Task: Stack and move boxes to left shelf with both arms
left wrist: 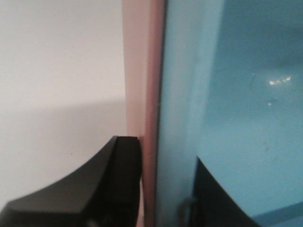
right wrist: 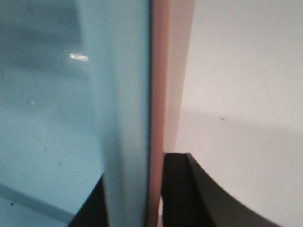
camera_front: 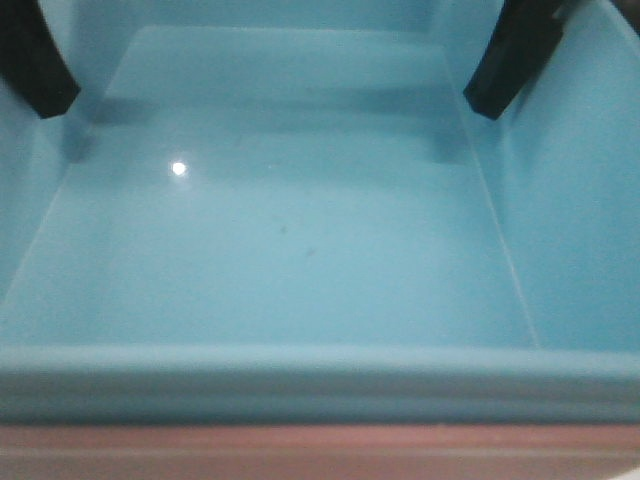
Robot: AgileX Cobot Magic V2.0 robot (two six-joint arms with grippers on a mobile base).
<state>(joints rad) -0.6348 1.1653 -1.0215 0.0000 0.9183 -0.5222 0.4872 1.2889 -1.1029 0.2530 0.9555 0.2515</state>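
Observation:
The light blue box (camera_front: 300, 230) sits nested inside the salmon pink box (camera_front: 320, 455), and its inside fills the front view. My left gripper (left wrist: 165, 189) is shut across the two boxes' left walls: one black finger (left wrist: 118, 189) is outside against the pink wall (left wrist: 150, 94), the other is inside the blue box (left wrist: 246, 118). My right gripper (right wrist: 137, 194) is shut the same way over the right walls, blue box (right wrist: 57, 118) inside and pink box (right wrist: 158, 94) outside. Both inner fingers show in the front view (camera_front: 35, 60) (camera_front: 515, 55). The left shelf is out of view.
A flat white surface lies below and beside the boxes, to the left (left wrist: 57, 85) and to the right (right wrist: 246, 94), with the boxes' shadow falling on it.

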